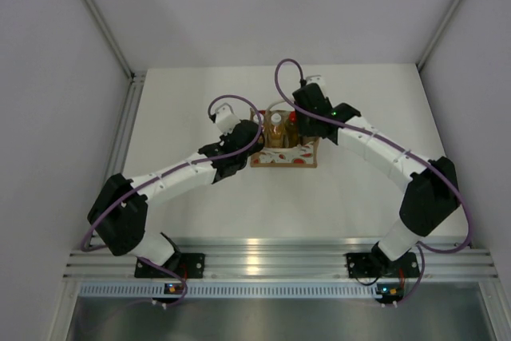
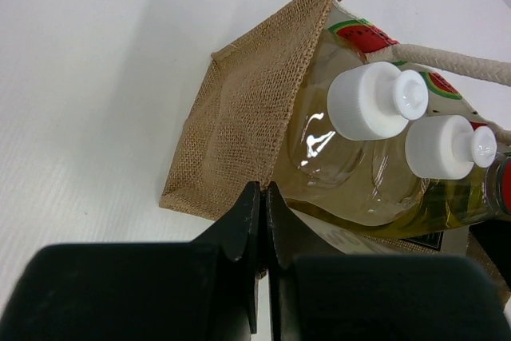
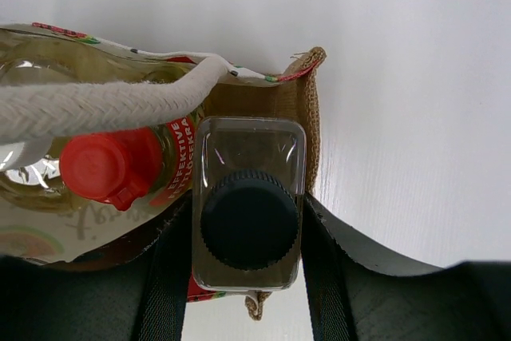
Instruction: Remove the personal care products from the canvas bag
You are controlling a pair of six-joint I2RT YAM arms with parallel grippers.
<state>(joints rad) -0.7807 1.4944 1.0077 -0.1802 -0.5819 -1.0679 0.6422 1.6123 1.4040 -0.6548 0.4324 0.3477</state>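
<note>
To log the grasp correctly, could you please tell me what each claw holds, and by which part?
Right claw: the clear bottle, clamped by its sides under the dark cap. Left claw: apparently the canvas bag, pinched at its side rim.

We see a white tabletop [image 1: 200,213] boxed in by pale grey wall panels [image 1: 56,77] (plain and matte), with aluminium posts [image 1: 100,20] slanting down from the upper corners. Along the bottom of the frame an aluminium rail [image 1: 271,259] catches a bright glare.
</note>
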